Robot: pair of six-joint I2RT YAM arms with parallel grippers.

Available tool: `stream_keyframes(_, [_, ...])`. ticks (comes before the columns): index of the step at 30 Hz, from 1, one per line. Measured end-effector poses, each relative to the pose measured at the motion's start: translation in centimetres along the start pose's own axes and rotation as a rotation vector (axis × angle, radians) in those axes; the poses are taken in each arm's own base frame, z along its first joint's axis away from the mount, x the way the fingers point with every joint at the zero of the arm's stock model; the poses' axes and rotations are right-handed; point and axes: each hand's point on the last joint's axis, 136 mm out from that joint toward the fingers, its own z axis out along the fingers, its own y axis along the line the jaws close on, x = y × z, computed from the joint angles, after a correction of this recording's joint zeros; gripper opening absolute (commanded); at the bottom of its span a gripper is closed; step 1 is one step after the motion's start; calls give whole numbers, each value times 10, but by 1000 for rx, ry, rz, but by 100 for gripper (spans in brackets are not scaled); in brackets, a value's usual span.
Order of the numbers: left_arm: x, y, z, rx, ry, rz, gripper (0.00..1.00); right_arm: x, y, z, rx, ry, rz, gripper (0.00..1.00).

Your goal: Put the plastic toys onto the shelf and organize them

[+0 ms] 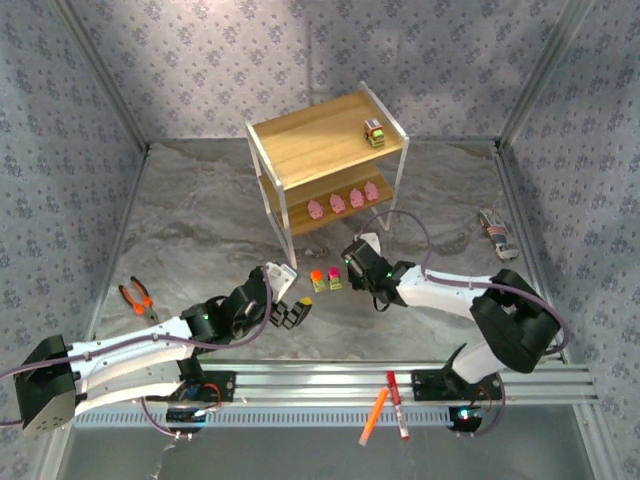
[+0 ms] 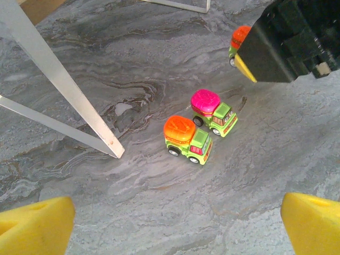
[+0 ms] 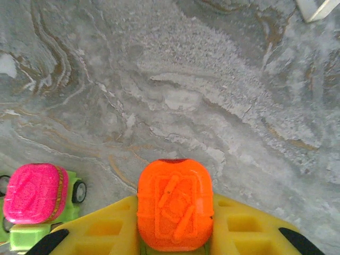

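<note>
My right gripper (image 3: 175, 215) is part open around an orange-topped green truck (image 3: 175, 204), its yellow fingers (image 3: 106, 228) on both sides just above the table. From the left wrist that truck (image 2: 239, 38) shows under the right gripper's black body. Two more trucks stand on the table beside it, one orange-topped (image 2: 187, 139) and one pink-topped (image 2: 213, 111). My left gripper (image 2: 175, 228) hangs open near them with nothing between its fingers. On the shelf (image 1: 300, 150), a grey-topped truck (image 1: 376, 133) sits on the top board, and several pink pigs (image 1: 345, 200) line the lower board.
Orange-handled pliers (image 1: 138, 298) lie at the left of the table. Two marker pens (image 1: 385, 410) rest on the front rail. A small grey and red object (image 1: 495, 233) lies at the right. The shelf's white leg (image 2: 79, 101) stands close left of the loose trucks.
</note>
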Motion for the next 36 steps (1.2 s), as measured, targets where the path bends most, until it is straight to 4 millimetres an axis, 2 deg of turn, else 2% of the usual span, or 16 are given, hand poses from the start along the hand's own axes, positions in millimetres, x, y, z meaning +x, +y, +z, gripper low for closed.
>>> stream_keyframes(13, [0,0,0,0,0,0,99,-46,8,-59,-35,-86,-14,29])
stream_keyframes(22, [3,-1,2,2,13,4,100,-71,8,-94,-55,-128,-13,28])
stream_keyframes(30, [3,-2,2,10,14,4,99,-104,10,-133,-84,-203,-12,27])
stream_keyframes(36, [3,-2,2,10,14,4,100,-127,12,-155,-94,-253,-21,27])
